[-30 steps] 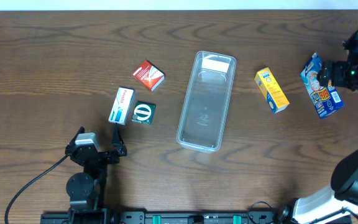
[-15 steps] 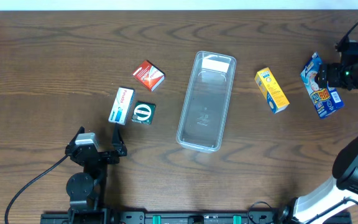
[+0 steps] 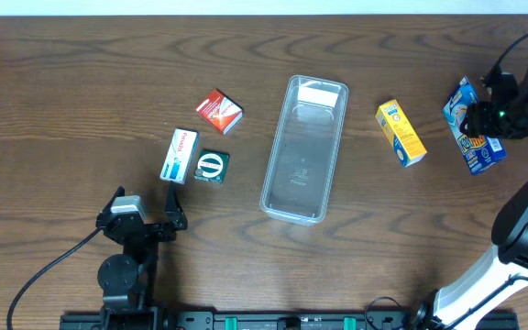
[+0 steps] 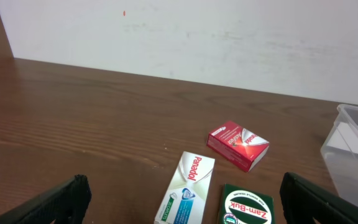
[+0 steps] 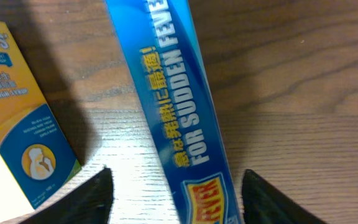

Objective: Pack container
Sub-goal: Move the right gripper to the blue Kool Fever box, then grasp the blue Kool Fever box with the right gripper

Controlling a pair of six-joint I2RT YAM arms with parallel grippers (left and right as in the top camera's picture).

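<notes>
Dark wooden table (image 3: 81, 73), clear container (image 3: 269, 183) lying at its centre. Left gripper (image 3: 145, 203) spread wide near the front edge, grasping nothing. Right gripper (image 5: 174, 186) parted astride the blue box (image 5: 173, 93), wood visible between each finger and it.

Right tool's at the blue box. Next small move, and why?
Probably close the right tool on the blue box: its fingers straddle the box with gaps on both sides, and the box lies outside the container.

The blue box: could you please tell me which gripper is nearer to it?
Right. The right gripper is directly over the blue box; the left gripper rests far across the table.
</notes>
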